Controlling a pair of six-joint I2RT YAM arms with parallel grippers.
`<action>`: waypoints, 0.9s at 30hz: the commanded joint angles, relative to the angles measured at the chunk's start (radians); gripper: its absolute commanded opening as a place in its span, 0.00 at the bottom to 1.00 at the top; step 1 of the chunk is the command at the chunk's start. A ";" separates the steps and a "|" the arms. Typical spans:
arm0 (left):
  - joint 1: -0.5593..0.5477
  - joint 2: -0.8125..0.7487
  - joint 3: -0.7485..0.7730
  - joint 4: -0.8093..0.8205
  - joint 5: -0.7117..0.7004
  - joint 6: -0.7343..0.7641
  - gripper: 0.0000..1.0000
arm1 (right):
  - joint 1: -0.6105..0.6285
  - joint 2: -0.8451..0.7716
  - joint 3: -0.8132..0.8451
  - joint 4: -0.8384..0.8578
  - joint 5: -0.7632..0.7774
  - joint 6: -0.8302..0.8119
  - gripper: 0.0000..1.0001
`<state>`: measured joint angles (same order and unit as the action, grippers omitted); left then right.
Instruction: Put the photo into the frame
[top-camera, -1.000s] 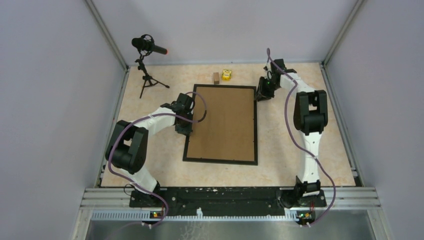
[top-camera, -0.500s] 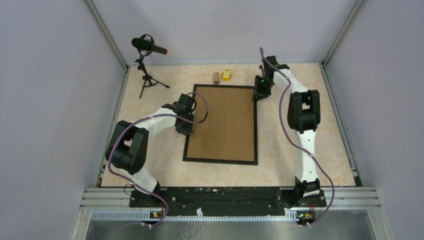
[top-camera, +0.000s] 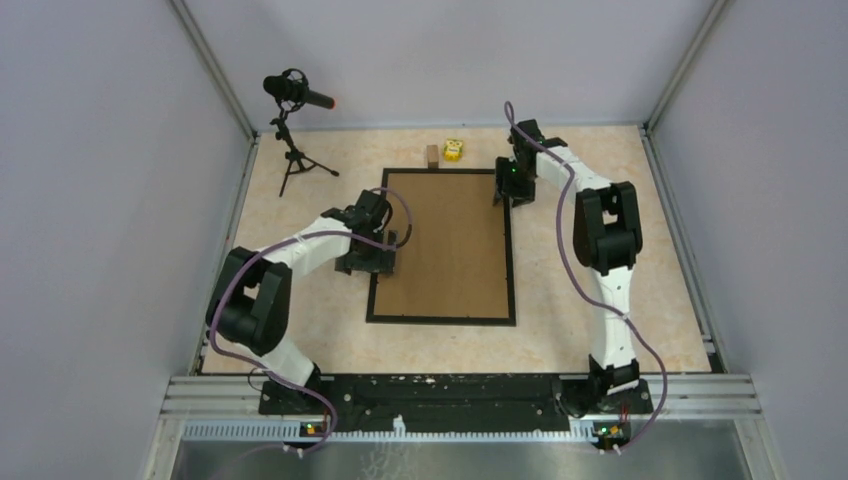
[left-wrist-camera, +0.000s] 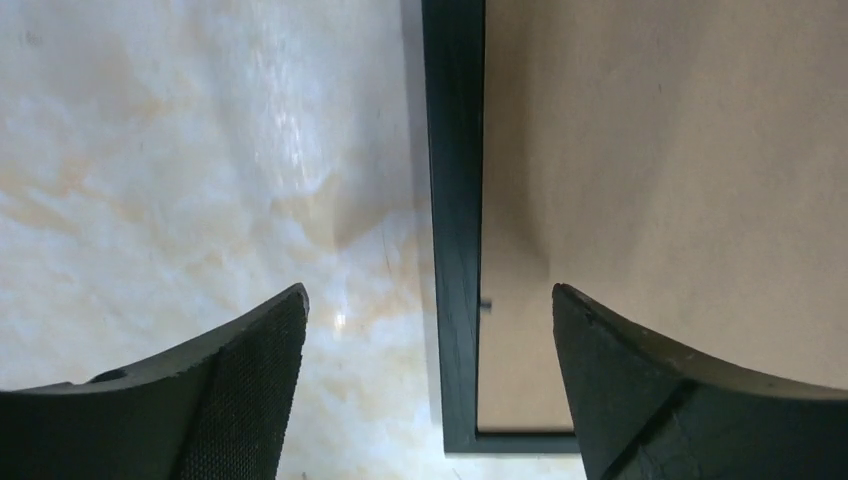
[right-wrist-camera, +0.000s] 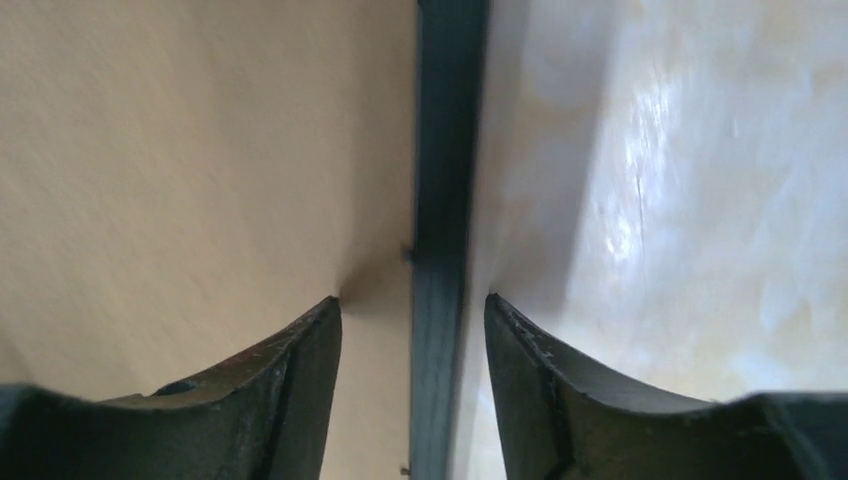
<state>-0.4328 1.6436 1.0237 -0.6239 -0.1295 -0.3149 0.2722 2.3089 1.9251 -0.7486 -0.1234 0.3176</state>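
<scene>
The black frame (top-camera: 440, 320) lies flat mid-table with the brown backing board (top-camera: 450, 240) filling it. The photo is hidden. My left gripper (top-camera: 388, 250) is open at the frame's left rail. In the left wrist view that rail (left-wrist-camera: 455, 200) runs between the wide-apart fingers of the gripper (left-wrist-camera: 428, 290), touching neither. My right gripper (top-camera: 510, 190) is open at the far right corner. In the right wrist view its fingers straddle the right rail (right-wrist-camera: 445, 150), one over the board and one over the table, the gripper (right-wrist-camera: 412, 300) clear of the rail on both sides.
A microphone on a tripod (top-camera: 293, 110) stands at the far left. A small wooden block (top-camera: 432, 155) and a yellow object (top-camera: 454, 150) sit just beyond the frame's far edge. Grey walls close in the table on three sides.
Both grippers have opened. The right gripper has shifted slightly left at the frame's far right corner. The left wrist has barely moved at the left rail.
</scene>
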 joint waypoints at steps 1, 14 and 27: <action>-0.034 -0.174 -0.002 -0.133 0.012 -0.140 0.95 | -0.002 -0.135 -0.241 0.044 0.075 0.011 0.52; -0.375 -0.509 -0.380 0.157 0.328 -0.976 0.92 | -0.002 -0.388 -0.809 0.302 0.212 0.200 0.00; -0.413 -0.362 -0.469 0.244 0.111 -1.268 0.60 | 0.122 -1.049 -1.368 0.510 -0.013 0.401 0.38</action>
<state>-0.8597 1.2510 0.5491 -0.4335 0.1184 -1.5055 0.3618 1.3693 0.5732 -0.0765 -0.0372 0.7345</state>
